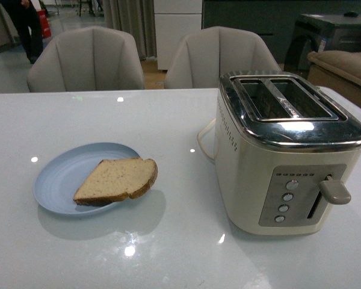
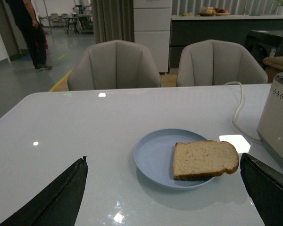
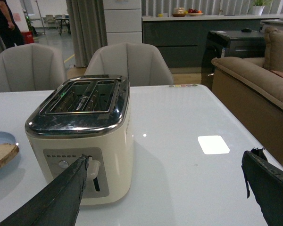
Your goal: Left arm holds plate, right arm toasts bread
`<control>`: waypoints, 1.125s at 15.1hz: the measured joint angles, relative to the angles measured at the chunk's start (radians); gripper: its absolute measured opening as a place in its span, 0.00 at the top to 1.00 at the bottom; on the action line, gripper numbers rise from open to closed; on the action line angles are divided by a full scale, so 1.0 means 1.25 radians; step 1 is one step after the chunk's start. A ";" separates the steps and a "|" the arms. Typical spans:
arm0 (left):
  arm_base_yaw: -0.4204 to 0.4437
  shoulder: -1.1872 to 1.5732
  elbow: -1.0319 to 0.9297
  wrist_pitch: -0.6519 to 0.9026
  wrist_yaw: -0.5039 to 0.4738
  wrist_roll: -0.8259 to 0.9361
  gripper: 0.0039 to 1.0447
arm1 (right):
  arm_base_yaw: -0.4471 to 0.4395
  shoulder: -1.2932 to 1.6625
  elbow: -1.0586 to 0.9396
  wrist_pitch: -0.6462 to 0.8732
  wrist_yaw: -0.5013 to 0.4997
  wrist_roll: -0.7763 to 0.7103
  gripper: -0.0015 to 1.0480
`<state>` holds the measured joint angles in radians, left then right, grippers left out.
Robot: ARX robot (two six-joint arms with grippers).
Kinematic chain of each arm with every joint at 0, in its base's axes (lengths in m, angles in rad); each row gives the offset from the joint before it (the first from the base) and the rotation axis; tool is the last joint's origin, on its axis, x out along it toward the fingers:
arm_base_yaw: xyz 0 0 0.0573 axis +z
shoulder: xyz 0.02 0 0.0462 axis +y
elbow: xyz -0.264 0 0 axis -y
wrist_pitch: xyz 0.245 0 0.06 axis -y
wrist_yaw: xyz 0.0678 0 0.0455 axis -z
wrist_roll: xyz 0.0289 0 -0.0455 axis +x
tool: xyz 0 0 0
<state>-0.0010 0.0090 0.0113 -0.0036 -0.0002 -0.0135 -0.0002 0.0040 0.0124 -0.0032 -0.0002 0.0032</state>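
The pale-blue plate [image 1: 66, 174] lies on the white table left of the toaster. The slice of bread [image 1: 117, 179] rests on its right side, its crust end hanging over the rim. The cream and chrome toaster [image 1: 283, 156] stands at the right, both slots empty, lever [image 1: 335, 191] up. Neither arm shows in the front view. My left gripper [image 2: 164, 188] is open and empty, short of the plate [image 2: 155, 153] and bread [image 2: 205, 158]. My right gripper [image 3: 165, 188] is open and empty, beside the toaster [image 3: 82, 136]; one fingertip [image 3: 73, 181] overlaps the lever.
Two grey chairs [image 1: 87, 60] stand behind the table's far edge. The toaster's white cord [image 2: 237, 110] runs over the table behind the plate. A sofa [image 3: 247, 80] sits off the table's right side. A person stands far back at the left.
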 joint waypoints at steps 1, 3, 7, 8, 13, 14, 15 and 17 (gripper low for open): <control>0.000 0.000 0.000 0.000 0.000 0.000 0.06 | 0.000 0.000 0.000 0.000 0.000 0.000 0.06; 0.000 0.000 0.000 0.000 0.000 0.000 0.06 | 0.000 0.000 0.000 0.000 0.000 0.000 0.06; 0.000 0.000 0.000 0.000 0.000 0.000 0.06 | 0.000 0.000 0.000 0.000 0.000 0.000 0.06; 0.000 0.000 0.000 0.000 0.000 0.000 0.06 | 0.000 0.000 0.000 0.000 0.000 0.000 0.06; 0.000 0.000 0.000 0.000 0.000 0.000 0.06 | 0.000 0.000 0.000 0.000 0.000 0.000 0.06; 0.000 0.000 0.000 0.000 0.000 0.000 0.06 | 0.000 0.000 0.000 0.000 0.000 0.000 0.06; 0.000 0.000 0.000 0.000 0.000 0.000 0.06 | 0.000 0.000 0.000 0.000 0.000 0.000 0.06; 0.000 0.000 0.000 0.000 0.000 0.000 0.06 | 0.000 0.000 0.000 0.000 0.000 0.000 0.06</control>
<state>-0.0010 0.0090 0.0113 -0.0036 -0.0002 -0.0135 -0.0002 0.0040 0.0124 -0.0032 -0.0002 0.0029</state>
